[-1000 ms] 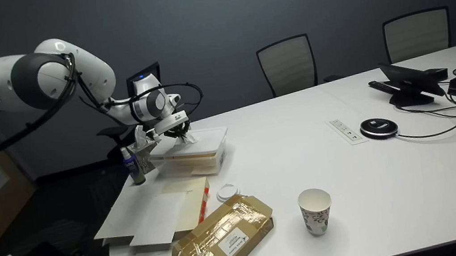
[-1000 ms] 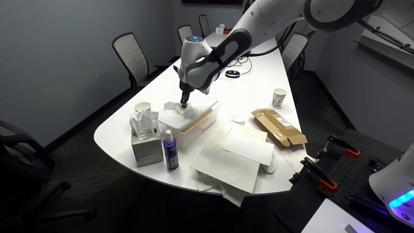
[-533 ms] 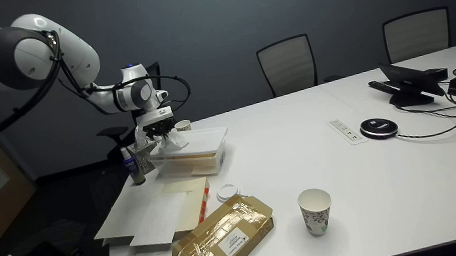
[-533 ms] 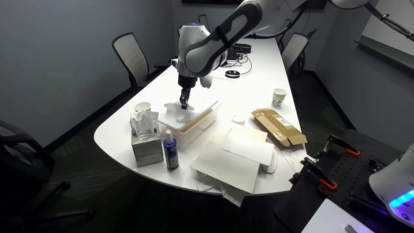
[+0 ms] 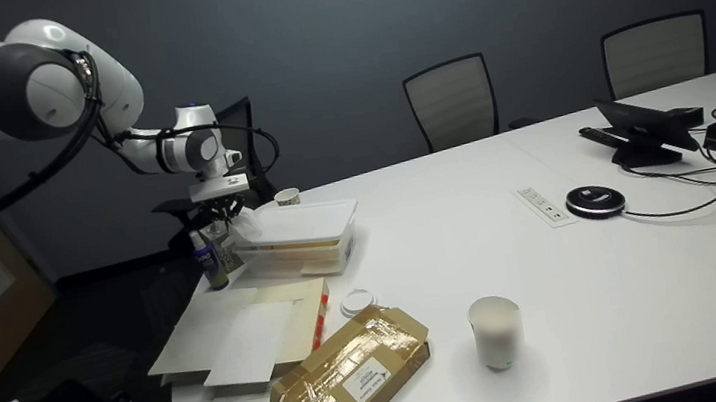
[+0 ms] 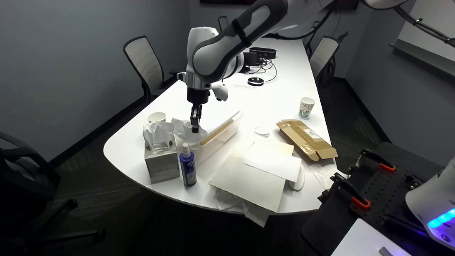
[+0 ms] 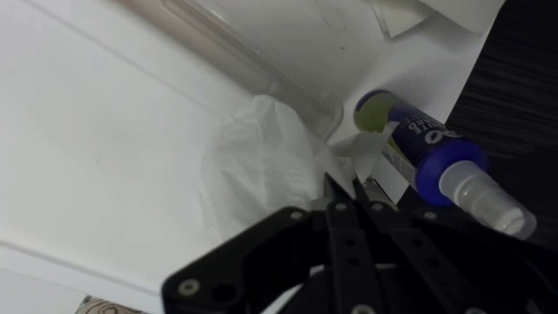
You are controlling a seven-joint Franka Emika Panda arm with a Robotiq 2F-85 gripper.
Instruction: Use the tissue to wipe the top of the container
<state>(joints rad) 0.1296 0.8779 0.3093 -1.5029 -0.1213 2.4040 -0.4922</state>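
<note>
Wrist view: nearly closed fingers (image 7: pixel 344 226) pinch the tissue (image 7: pixel 266 161), most of it spread left over the container (image 7: pixel 109 144).

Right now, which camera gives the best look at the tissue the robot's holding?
The wrist view. The tissue looks big and close there, with its folds showing and the end effector pinching it. Both exterior views show it much smaller, as a pale scrap at one end of the white-lidded container.
</note>
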